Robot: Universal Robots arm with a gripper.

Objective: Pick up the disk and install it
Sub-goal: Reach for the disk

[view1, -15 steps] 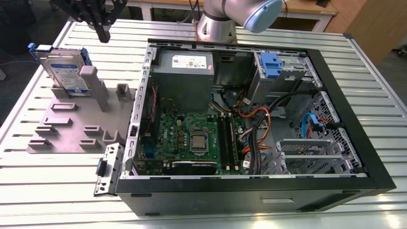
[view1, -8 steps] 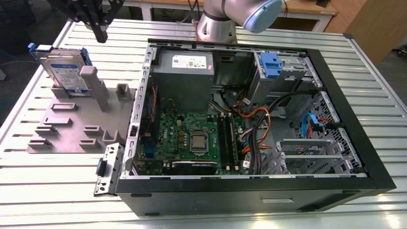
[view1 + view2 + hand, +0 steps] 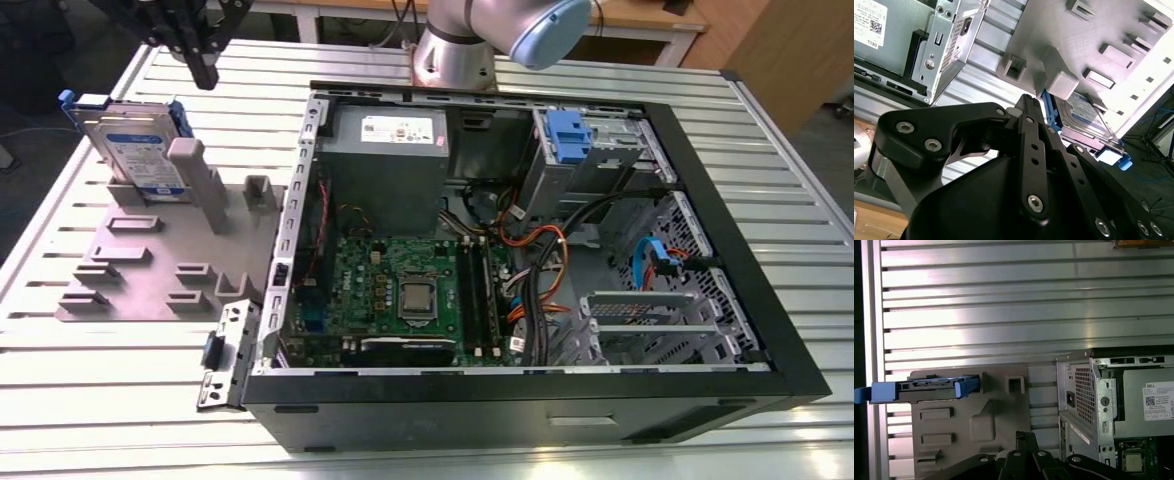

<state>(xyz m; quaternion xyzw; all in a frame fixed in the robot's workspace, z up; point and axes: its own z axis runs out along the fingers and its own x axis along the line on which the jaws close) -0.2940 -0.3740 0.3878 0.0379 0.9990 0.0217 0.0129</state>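
Our pincer [image 3: 203,80] hangs above the grey stand [image 3: 160,250], its fingers pressed together and gripping nothing. We see the disk [image 3: 140,150] standing on edge in a slot at the stand's end, apart from the pincer.

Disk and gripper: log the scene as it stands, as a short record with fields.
disk: standing on edge in a slot of the grey fixture, with blue carrier tabs at its ends
fixture position: on the table, on the exterior view's left of the computer case
computer case: open, its inside exposed
gripper: raised near the disk, not touching it, shut, holding nothing
task state: disk not yet picked up
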